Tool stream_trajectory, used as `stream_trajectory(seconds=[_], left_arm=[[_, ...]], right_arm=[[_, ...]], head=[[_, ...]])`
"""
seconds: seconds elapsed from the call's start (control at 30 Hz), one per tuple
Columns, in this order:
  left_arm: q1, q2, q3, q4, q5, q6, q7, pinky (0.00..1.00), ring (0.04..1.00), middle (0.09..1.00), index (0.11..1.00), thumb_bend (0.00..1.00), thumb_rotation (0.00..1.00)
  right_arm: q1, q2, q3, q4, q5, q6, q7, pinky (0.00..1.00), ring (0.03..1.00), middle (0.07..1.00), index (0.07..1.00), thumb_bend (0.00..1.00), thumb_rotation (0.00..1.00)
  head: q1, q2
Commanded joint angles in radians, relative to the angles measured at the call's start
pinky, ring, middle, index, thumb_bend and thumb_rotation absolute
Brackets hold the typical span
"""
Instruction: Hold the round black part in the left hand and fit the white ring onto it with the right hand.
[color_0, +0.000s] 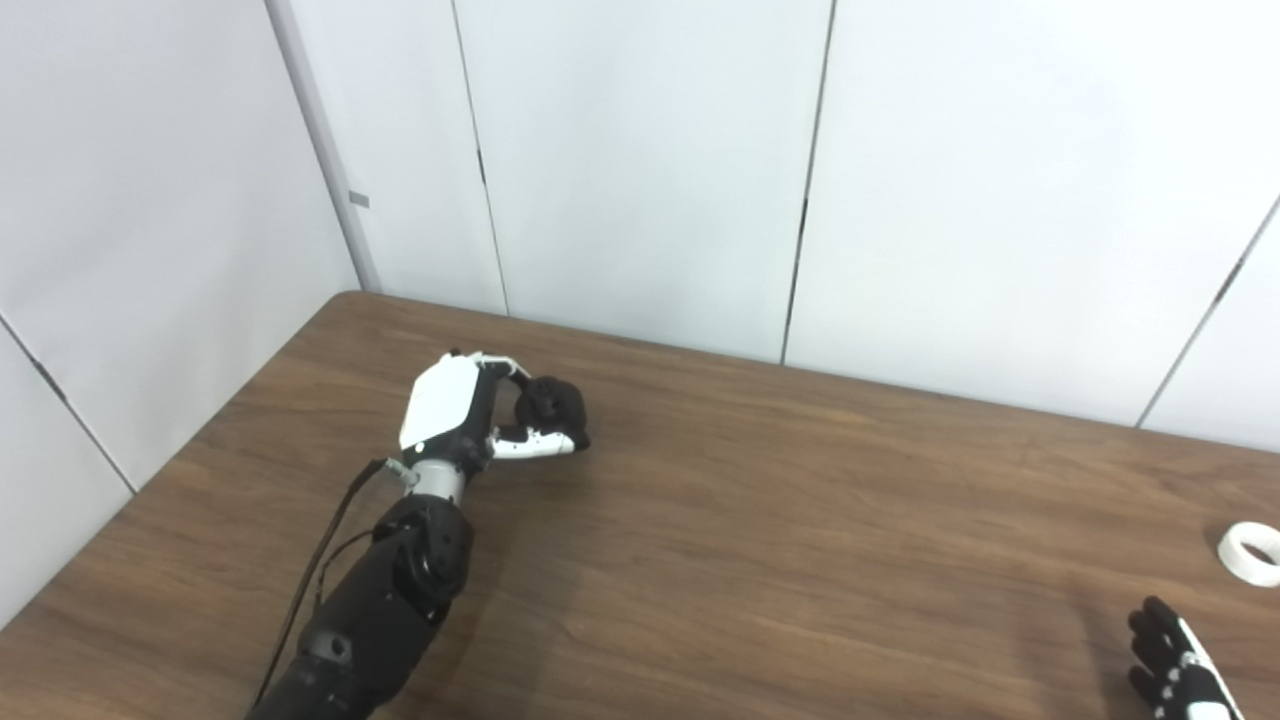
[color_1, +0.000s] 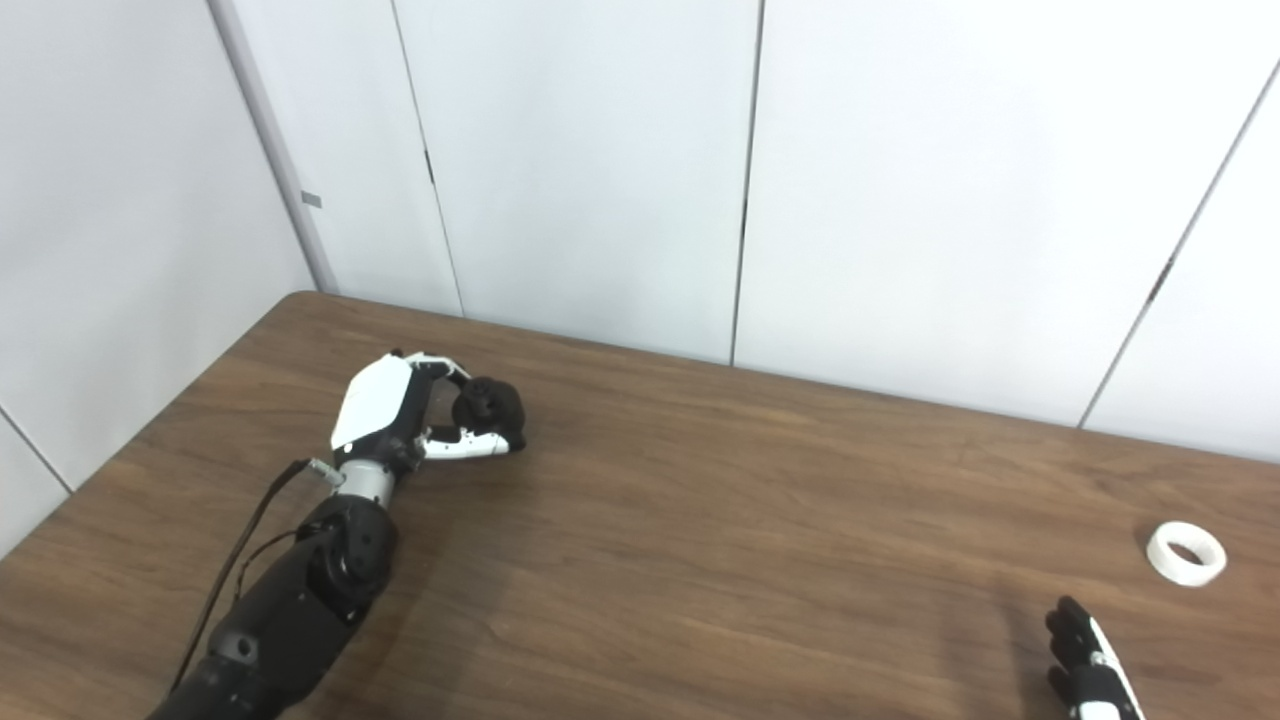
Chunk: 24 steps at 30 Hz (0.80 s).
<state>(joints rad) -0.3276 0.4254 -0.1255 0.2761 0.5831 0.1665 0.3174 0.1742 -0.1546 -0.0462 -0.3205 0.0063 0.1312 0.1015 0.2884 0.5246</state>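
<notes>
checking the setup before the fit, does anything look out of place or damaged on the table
Nothing stands out. The left hand is closed around the round black part near the table's far left corner. The white ring lies flat and whole at the right side, untouched, just beyond the right hand. No spills or visible damage.

Left hand was out over the far left of the wooden table, fingers and thumb curled around the round black part. White ring lay flat near the table's right edge, untouched. Right hand sat low at the bottom right, near the ring but apart from it, fingers loosely together, holding nothing. White wall panels stood behind.
</notes>
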Motion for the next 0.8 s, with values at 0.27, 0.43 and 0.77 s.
stream_trajectory(seconds=[0.27, 0.43, 0.77], left_arm=[[0.036, -0.058, -0.072, -0.260, 0.125, 0.035, -0.099, 1.00, 0.893, 0.769, 0.484, 0.52, 0.06], [0.061, -0.093, -0.099, -0.341, 0.148, 0.031, -0.158, 1.00, 0.884, 0.765, 0.484, 0.52, 0.06], [0.105, -0.158, -0.173, -0.426, 0.208, 0.023, -0.268, 1.00, 0.860, 0.755, 0.484, 0.52, 0.06]], right_arm=[[-0.017, 0.009, 0.008, -0.011, -0.005, 0.012, -0.011, 1.00, 0.986, 0.964, 0.960, 0.45, 1.00], [-0.023, 0.017, 0.020, -0.021, -0.030, 0.023, -0.025, 1.00, 0.983, 0.954, 0.954, 0.42, 1.00], [-0.028, 0.035, 0.046, -0.025, -0.048, 0.026, -0.038, 1.00, 0.971, 0.942, 0.951, 0.44, 1.00]], head=[[-0.040, 0.014], [-0.075, 0.032], [-0.174, 0.070]])
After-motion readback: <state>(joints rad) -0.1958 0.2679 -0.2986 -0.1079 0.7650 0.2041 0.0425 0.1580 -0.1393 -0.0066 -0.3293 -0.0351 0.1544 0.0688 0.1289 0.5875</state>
